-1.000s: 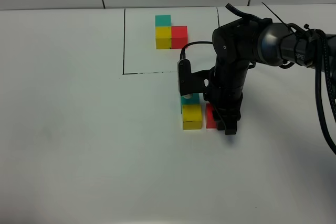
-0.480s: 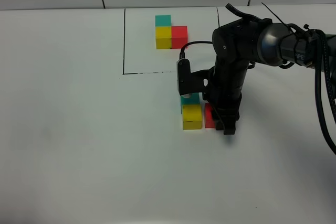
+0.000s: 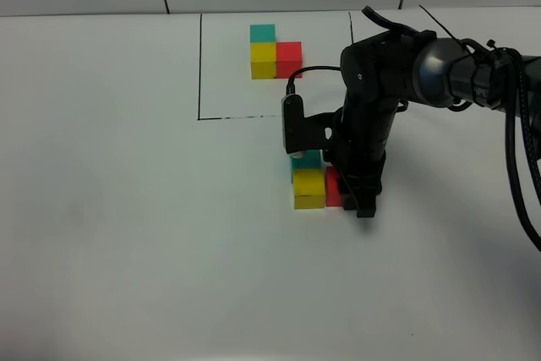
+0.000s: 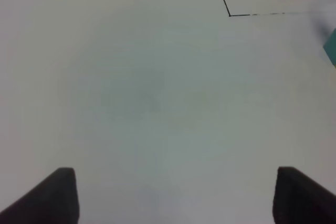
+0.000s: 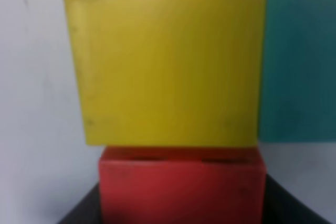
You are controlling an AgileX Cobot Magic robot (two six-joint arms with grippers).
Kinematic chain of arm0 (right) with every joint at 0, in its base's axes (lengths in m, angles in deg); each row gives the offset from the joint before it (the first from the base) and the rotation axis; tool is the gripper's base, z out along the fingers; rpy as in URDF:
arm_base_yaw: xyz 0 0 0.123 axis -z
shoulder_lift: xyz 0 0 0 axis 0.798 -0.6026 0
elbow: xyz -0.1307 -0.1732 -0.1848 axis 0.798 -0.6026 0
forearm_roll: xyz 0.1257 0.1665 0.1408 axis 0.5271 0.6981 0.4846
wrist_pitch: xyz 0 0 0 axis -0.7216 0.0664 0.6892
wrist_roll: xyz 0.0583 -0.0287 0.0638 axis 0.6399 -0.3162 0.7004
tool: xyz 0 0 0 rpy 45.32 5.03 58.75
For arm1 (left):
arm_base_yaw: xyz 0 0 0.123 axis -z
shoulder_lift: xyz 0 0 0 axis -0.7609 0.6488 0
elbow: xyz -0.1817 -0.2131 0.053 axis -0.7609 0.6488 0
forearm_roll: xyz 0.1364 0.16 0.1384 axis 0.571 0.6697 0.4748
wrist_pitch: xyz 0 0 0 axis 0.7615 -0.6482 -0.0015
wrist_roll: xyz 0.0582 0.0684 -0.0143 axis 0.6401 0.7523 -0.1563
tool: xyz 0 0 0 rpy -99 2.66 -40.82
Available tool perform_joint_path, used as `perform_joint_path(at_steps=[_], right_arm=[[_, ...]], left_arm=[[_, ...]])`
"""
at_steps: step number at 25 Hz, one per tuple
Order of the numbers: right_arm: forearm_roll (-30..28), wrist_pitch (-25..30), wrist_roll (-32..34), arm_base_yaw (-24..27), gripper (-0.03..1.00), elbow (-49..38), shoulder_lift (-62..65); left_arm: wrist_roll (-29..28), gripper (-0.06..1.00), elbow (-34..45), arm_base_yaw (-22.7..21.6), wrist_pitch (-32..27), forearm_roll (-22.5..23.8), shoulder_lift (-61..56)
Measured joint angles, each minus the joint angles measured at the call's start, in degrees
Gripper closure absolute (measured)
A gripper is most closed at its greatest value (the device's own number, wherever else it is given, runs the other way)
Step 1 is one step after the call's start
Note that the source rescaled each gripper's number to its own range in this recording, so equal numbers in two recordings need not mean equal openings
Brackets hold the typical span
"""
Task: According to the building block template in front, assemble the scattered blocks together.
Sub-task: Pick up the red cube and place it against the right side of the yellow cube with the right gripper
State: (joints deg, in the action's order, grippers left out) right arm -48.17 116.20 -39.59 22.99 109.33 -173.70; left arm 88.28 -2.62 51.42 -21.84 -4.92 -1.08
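The right jaws (image 3: 359,200) reach straight down to the white desk (image 3: 127,209), pinching the red block (image 3: 334,188) between them. The wrist view on that arm shows the red block (image 5: 181,184) pressed flush against one face of the yellow block (image 5: 165,59), just ahead of the jaws, and the teal block (image 5: 299,56) touching a neighbouring side of the yellow one. From the high camera the yellow block (image 3: 309,188) sits directly beside the jaws on the side away from the arm's base, with the teal block (image 3: 306,159) touching it on its far side, half hidden by the arm's camera. Well beyond the jaws, inside the thin black outline (image 3: 199,65), sits the building block template (image 3: 275,52): teal, yellow and red cubes in an L. The left jaws (image 4: 173,195) stand spread wide over bare desk, holding nothing
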Motion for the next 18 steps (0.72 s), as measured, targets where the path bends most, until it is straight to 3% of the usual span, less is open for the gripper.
perform_joint_path(at_steps=[18], right_arm=[[-0.06, -0.36, -0.1, -0.61, 0.92, 0.04, -0.23]], left_arm=[[0.0, -0.02, 0.0, 0.0, 0.0, 0.0, 0.0]])
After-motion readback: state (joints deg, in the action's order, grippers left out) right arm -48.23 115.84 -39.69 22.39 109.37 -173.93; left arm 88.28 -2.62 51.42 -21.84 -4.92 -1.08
